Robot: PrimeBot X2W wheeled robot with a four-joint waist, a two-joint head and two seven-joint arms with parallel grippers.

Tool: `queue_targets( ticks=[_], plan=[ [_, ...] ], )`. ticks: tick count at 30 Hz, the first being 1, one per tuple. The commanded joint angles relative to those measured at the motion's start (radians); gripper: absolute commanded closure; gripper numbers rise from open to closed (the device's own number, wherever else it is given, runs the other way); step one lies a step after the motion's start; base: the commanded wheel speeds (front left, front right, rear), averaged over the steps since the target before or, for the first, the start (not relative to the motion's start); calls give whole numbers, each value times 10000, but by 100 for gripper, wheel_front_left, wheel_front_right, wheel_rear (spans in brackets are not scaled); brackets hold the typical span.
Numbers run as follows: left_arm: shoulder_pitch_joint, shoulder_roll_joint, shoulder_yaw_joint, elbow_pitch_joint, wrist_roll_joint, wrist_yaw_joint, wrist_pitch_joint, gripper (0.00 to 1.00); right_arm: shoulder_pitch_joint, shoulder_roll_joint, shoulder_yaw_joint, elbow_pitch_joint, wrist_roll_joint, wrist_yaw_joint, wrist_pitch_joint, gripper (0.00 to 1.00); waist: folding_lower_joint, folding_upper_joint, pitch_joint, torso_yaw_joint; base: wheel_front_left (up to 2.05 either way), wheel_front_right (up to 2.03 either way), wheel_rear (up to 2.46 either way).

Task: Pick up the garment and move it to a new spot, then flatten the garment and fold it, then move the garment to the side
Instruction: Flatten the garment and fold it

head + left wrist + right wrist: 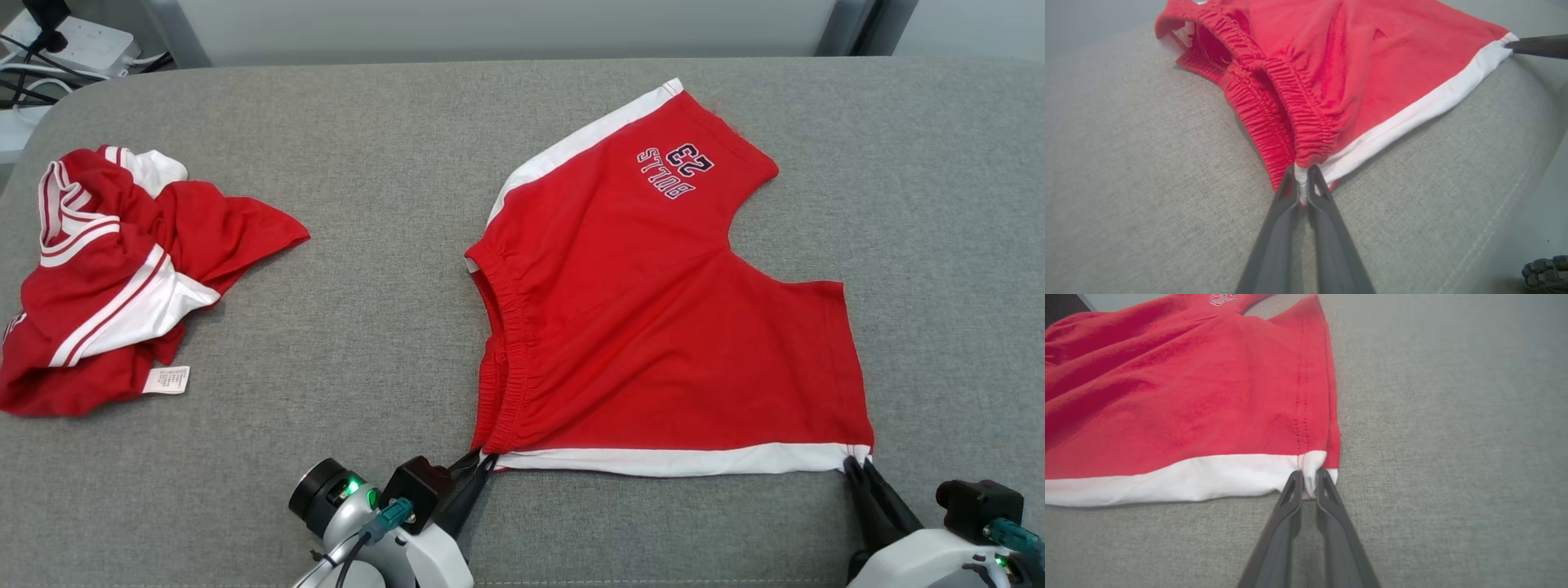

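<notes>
Pinching near corners of red fabric shorts with white side stripes (653, 327), spread flat on grey fabric bench (367, 245): left claw (1303, 179) clamped on waistband, right claw (1308, 482) closing on hem, both angled low.

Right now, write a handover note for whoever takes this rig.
Left end effector: shut on the shorts at the near waistband corner.
Right end effector: closing on the near hem corner, on the white stripe.
The shorts lie spread mostly flat on the table, right of centre, with some wrinkles by the waistband.
A second garment lies crumpled at the far left, apart from both arms.
Done: laid out, near waistband corner pinched.
Left: fold, then move aside.
</notes>
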Motion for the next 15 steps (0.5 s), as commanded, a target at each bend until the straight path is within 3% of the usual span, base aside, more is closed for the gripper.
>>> queue_targets(
  ticks=[1,2,9,15],
  plan=[
    [-73,222,273,-255,-130,2,-61,100,-223,-175,270,-98,82,31,-136,89,0,0,-8,-16,0,0,0],
    [-70,233,267,-264,-140,2,-61,100,-257,-178,343,-35,124,31,-136,100,0,0,-15,-31,0,0,0],
    [58,280,114,-582,-344,2,-61,100,-255,-460,245,-283,22,31,-136,100,0,0,-204,-176,0,0,0],
    [800,559,-82,-2304,-809,2,-61,100,528,-837,-674,-1733,-613,31,-136,100,0,0,-688,-412,0,0,0]
  ],
)
